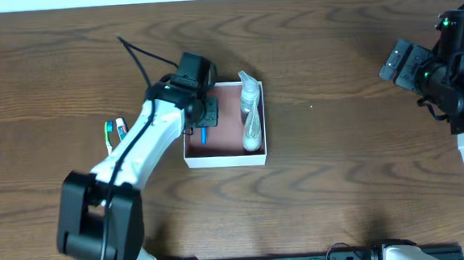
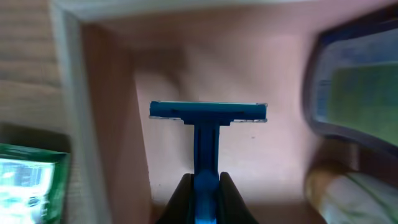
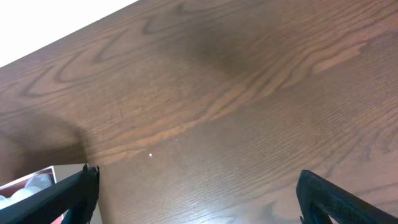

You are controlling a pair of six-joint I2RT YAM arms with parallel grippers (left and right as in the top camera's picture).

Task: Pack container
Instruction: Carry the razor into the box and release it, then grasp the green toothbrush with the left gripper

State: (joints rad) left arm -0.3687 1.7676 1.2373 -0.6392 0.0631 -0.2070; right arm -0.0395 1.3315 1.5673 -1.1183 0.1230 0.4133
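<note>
A dark, wood-grained worktop [image 1: 347, 163] fills the scene, with a pale strip along its far edge. The left end effector [image 1: 202, 122] hangs over the container [image 1: 226, 159], its fingers [image 2: 186, 198] pinched narrow on the handle of a blue razor [image 2: 207, 121]. The container is a square, lidless box with white walls and a pink-brown floor, and it sits directly beneath that end effector. A clear bottle [image 1: 251, 113] lies inside, to the end effector's right. A small tube and a toothbrush lie outside, to its left. Well apart to the right, the right end effector [image 3: 198, 186] is spread wide and holds nothing.
</note>
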